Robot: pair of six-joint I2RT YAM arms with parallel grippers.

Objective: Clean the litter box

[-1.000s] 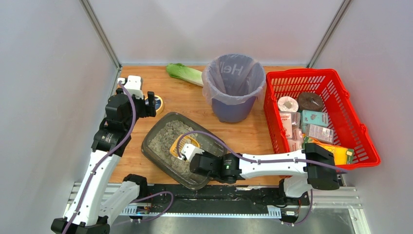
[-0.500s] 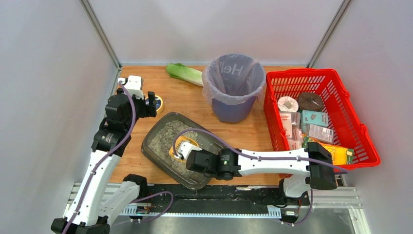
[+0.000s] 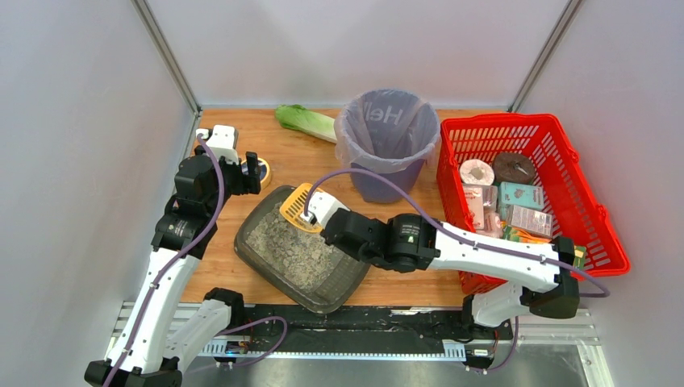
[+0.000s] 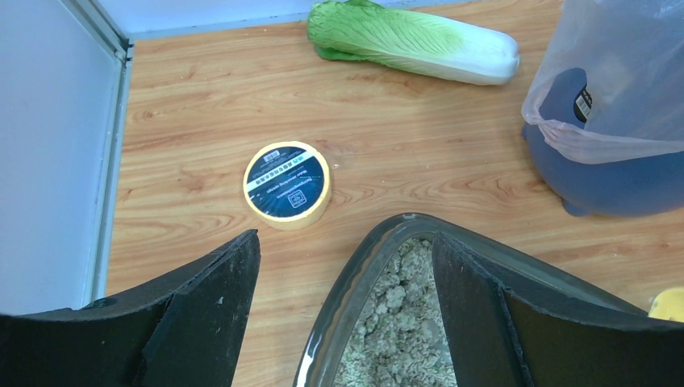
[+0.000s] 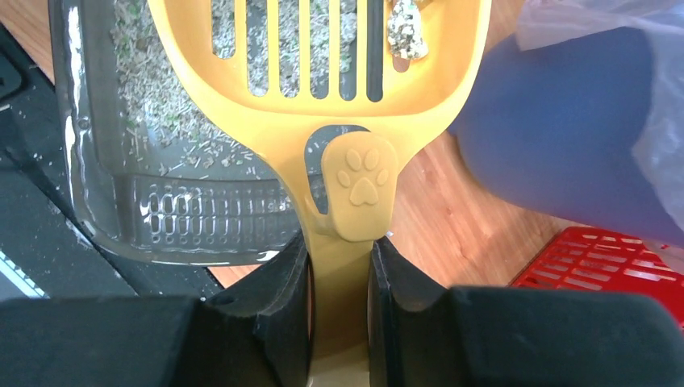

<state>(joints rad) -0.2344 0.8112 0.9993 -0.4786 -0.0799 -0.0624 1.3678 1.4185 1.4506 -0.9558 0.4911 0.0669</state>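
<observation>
On the wooden table (image 3: pixel 323 161), right side, sat a red mesh basket (image 3: pixel 496 119) packed with boxes, packets and rolls. Front-left of centre lay the litter box (image 3: pixel 343 282), grey-beige litter spread over most of it, near end ribbed and bare. Behind it stood a blue bin (image 3: pixel 387 181) with a clear bag liner; inside not readable. Right gripper (image 5: pixel 339 266) was clenched on the handle of a yellow scoop (image 3: pixel 297 208), held over the box's far end, with a litter clump (image 5: pixel 403 32) on the slots. Left gripper (image 4: pixel 343 298) hung with jaws spread wide, nothing held, beyond the box's far-left rim. Cabbage (image 3: pixel 305 121) at the back, tape roll (image 4: pixel 287 182) by the left gripper.
</observation>
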